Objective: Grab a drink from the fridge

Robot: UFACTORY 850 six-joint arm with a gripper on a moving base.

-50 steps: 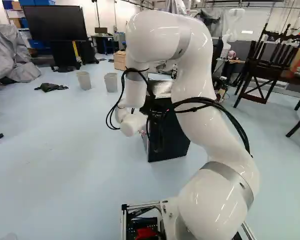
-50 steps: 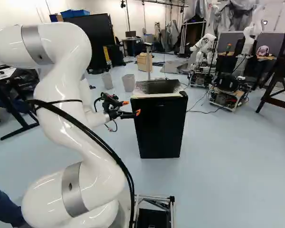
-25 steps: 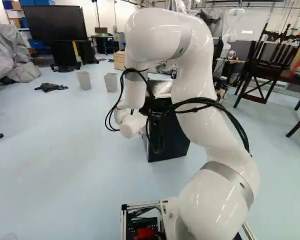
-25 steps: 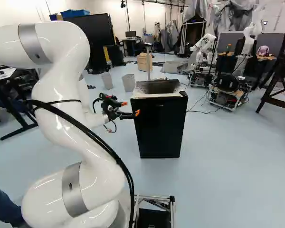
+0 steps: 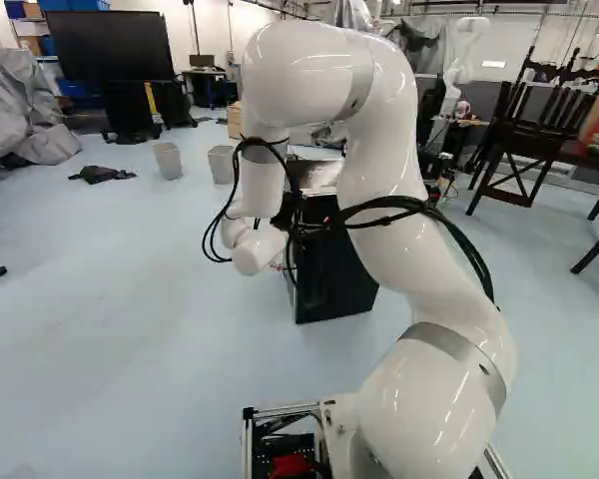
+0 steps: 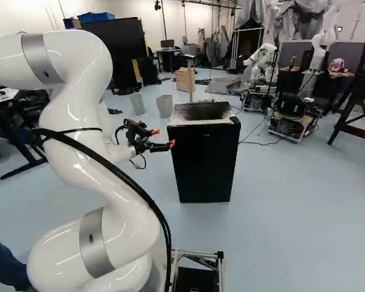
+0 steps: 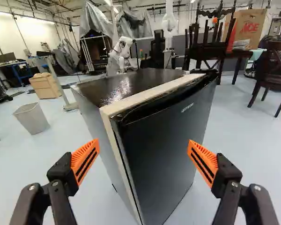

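Black fridge (image 6: 204, 112) with door (image 7: 164, 145) shut

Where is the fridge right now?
The fridge stands near the middle of the right base view, just right of the open gripper and, in the wrist view, ahead of it.

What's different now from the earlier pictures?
The arm has shifted slightly, carrying its gripper a little toward the left of both base views. It has gripped nothing. The base and the fridge stayed put, the fridge's door still shut.
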